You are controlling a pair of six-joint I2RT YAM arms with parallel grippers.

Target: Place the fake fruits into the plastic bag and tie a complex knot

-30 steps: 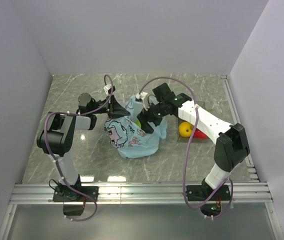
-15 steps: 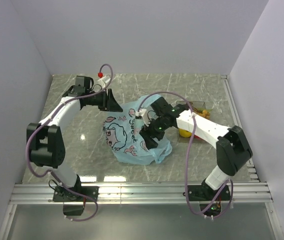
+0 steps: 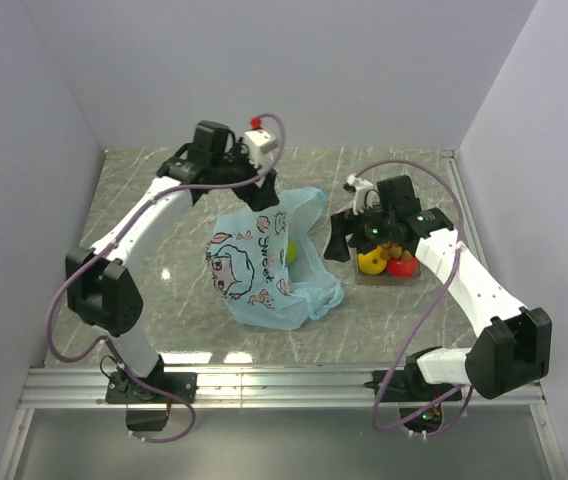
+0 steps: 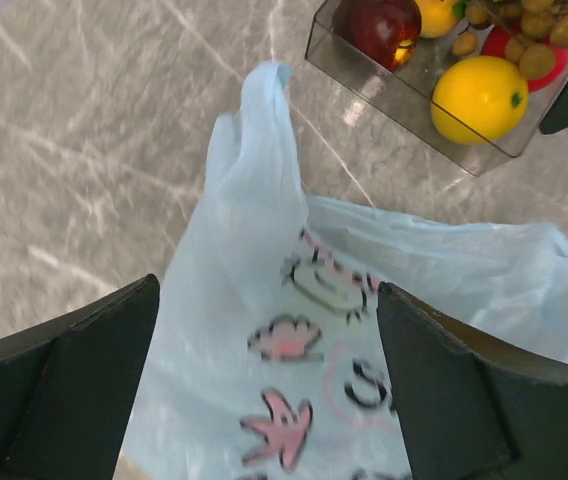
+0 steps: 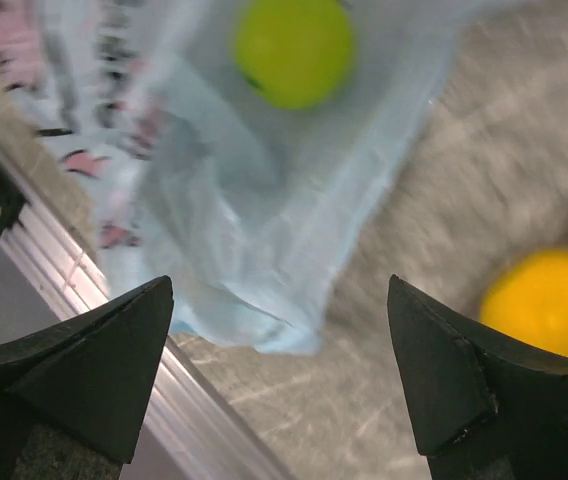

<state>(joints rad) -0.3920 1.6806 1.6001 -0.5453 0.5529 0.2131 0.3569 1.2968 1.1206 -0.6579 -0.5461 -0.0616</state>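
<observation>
your two pincers stand wide open, holding nothing
left gripper (image 4: 266, 290) over the plastic bag (image 3: 264, 272), right gripper (image 3: 342, 236) beside it; green apple (image 3: 289, 250) lies inside, yellow fruit (image 3: 371, 263) and red fruit (image 3: 400, 266) in the tray (image 4: 394, 100).

Overhead view, two close wrist views (bag (image 3: 264, 290) shared)

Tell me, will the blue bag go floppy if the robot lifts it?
Probably floppy: the plastic bag looks thin, wrinkled and slumped in folds. It would likely sag wherever it isn't held. The green apple showing through it would probably roll to the lowest spot and pull that side down.
</observation>
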